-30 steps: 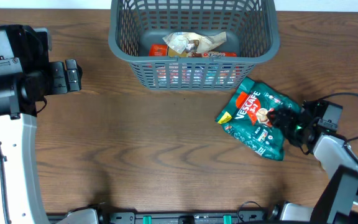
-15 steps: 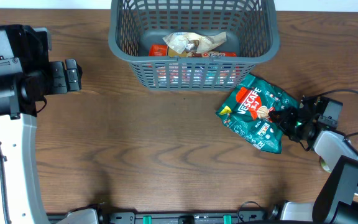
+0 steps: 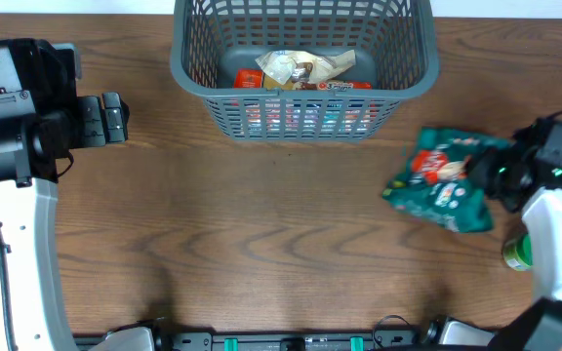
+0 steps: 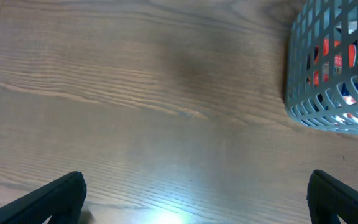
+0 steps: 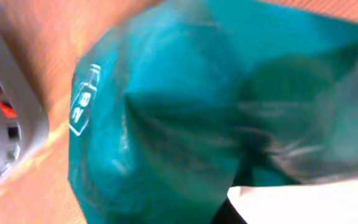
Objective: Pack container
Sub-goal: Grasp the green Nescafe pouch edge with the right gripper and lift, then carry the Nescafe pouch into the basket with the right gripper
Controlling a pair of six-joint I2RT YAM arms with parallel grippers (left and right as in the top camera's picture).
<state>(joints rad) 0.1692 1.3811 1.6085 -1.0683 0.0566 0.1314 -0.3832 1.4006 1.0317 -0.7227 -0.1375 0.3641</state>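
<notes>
The dark grey slotted basket (image 3: 301, 58) stands at the back middle of the table with snack packets inside; its corner also shows in the left wrist view (image 4: 328, 74) and the right wrist view (image 5: 5, 112). My right gripper (image 3: 491, 174) is shut on a teal Nescafe bag (image 3: 442, 185) and holds it lifted above the table, right of the basket. The bag fills the right wrist view (image 5: 185, 118). My left gripper (image 4: 197, 199) is open and empty over bare wood at the far left.
A small green object (image 3: 517, 253) lies by the right arm near the table's right edge. Orange and red packets (image 3: 301, 73) lie in the basket.
My right gripper has lifted the teal bag off the table and carried it to the right and slightly up. The left arm has not moved.
</notes>
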